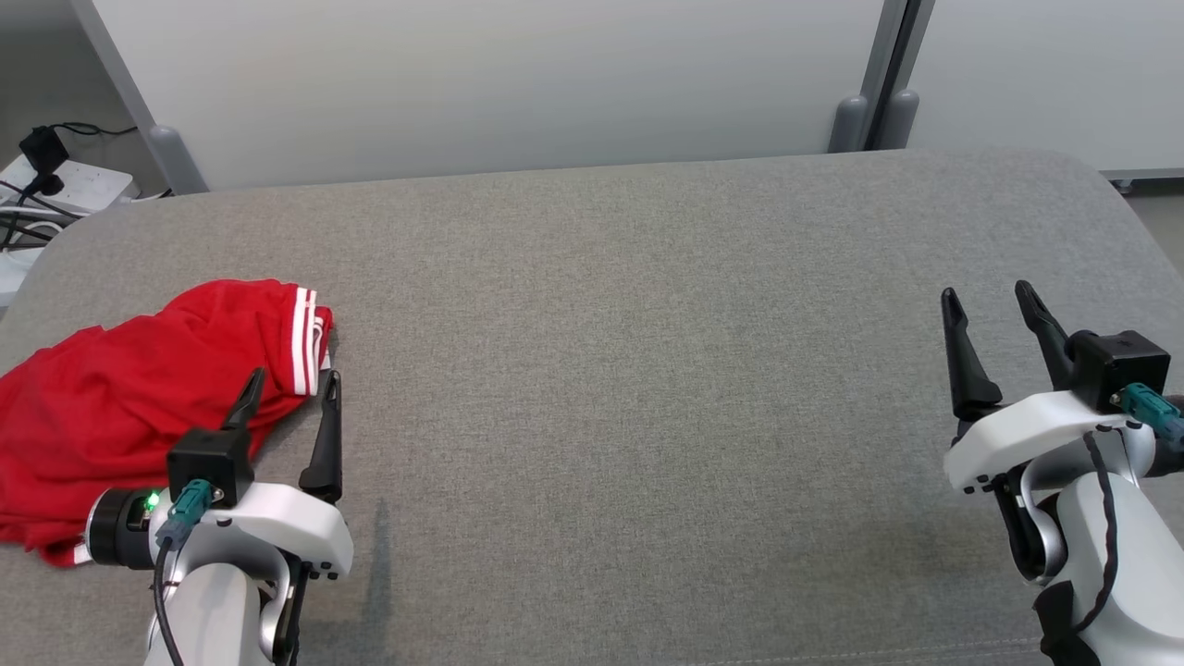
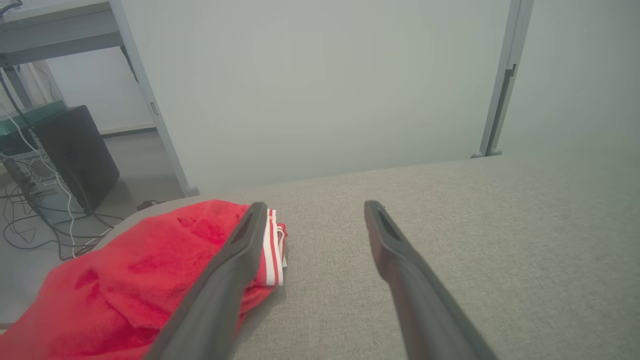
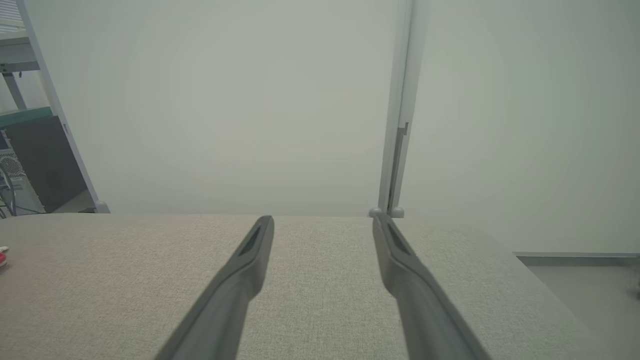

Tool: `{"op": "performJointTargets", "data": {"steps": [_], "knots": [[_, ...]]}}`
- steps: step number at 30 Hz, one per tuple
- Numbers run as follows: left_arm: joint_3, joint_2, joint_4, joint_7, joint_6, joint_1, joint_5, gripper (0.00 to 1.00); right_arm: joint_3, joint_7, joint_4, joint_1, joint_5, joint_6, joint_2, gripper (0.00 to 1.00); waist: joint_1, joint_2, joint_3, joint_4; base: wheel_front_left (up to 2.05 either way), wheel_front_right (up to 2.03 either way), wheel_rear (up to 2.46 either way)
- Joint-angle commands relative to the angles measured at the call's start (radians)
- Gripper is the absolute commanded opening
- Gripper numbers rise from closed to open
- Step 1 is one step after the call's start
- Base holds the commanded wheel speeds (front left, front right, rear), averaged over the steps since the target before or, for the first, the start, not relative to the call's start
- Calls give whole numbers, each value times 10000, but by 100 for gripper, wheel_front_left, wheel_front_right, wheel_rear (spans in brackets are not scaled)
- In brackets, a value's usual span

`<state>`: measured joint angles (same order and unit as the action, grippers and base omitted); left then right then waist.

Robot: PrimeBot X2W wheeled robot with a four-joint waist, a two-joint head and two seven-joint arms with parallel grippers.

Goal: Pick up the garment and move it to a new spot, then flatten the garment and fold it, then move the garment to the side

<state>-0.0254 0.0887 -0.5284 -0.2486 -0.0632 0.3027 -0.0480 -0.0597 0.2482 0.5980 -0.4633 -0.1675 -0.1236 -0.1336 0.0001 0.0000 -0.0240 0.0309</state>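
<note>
A crumpled red garment (image 1: pixel 139 388) with white stripes at one hem lies at the left edge of the grey cushioned surface (image 1: pixel 629 370). My left gripper (image 1: pixel 291 375) stands open just above and in front of it, its left finger over the striped hem and nothing between the fingers. In the left wrist view the garment (image 2: pixel 140 280) sits left of and behind the left finger, with the gripper (image 2: pixel 312 205) open over bare fabric. My right gripper (image 1: pixel 990 296) is open and empty at the far right; the right wrist view shows the gripper (image 3: pixel 322 220) above the bare surface.
A pale partition wall (image 1: pixel 499 83) with grey posts runs along the far edge. A power strip with cables (image 1: pixel 55 185) lies on the floor at the back left. The left wrist view shows a dark computer case (image 2: pixel 75 155) and cables beyond the surface's left edge.
</note>
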Motion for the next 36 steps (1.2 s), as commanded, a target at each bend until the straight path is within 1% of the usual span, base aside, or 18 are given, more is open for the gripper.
{"op": "performJointTargets", "data": {"steps": [1, 10, 17, 21, 26, 36], "knots": [[-370, 293, 209, -132, 85, 458, 48, 100, -87, 136, -170, -261, 68, -71, -47, 100, -1, 0, 7, -6, 0, 0, 0], [-531, 220, 23, -132, 33, 399, 32, 100, 245, 136, -79, -165, 168, -71, 45, 100, -1, 0, 64, -3, 0, 0, 0], [-583, 154, 31, -132, 7, 422, 57, 100, 258, 136, -107, -180, 173, -71, 81, 100, -1, 0, 42, -33, 0, 0, 0], [-684, 109, 36, -132, 14, 416, 15, 100, 52, 136, -237, -175, 123, -71, 97, 100, -1, 0, 14, -188, 0, 0, 0], [-796, 6, 24, -132, 57, 407, -43, 100, -386, 136, -354, -158, -55, -71, 74, 100, -1, 0, -11, -747, 0, 0, 0], [-1114, -77, -56, -132, 47, 250, -107, 100, -934, 136, -311, -106, -348, -71, 49, 100, -1, 0, 4, -2574, 0, 0, 0]]}}
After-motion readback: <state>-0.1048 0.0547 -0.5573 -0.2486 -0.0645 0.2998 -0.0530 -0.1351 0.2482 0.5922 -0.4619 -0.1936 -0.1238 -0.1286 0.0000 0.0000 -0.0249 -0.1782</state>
